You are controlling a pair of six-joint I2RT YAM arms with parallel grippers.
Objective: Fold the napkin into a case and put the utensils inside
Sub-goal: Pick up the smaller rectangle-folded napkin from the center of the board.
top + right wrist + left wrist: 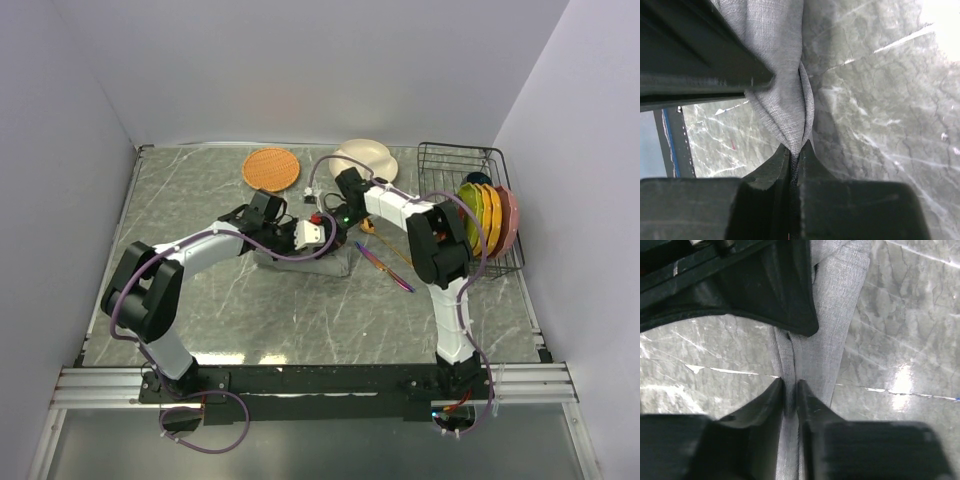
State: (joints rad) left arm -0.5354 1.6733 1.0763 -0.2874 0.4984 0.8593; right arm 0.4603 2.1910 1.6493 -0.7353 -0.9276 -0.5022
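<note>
The table (pixel 250 310) carries the napkin (pixel 300 262) at its middle, a long folded grey strip lying under both wrists and not yet the narrow case the task wants. It is woven cloth, and I judge it light, limp and without stiffness of its own. It will likely sag from whatever point is lifted, drag on the marbled top, and keep a crease only if pressed flat. Corners and hems look like the places to take it, two points well apart along one edge, so the sheet hangs square rather than as a rope. A pinch in mid-cloth gathers it into ridges, as both wrist views show. To its right, near the cloth, lie the knife (pixel 385 268) and, closer to the right arm, the spoon (pixel 371 229) — slim, hard, smooth metal lying low on the table. Either would probably slip in a shallow grip, so each is best taken across the handle. The right pincer (pixel 795 150) is clamped on a gathered fold of napkin, the cloth puckering into its tips. The left pincer (pixel 791 387) has its tips almost together with a raised ridge of cloth caught in the slit between them — how firmly it bites I cannot tell.
</note>
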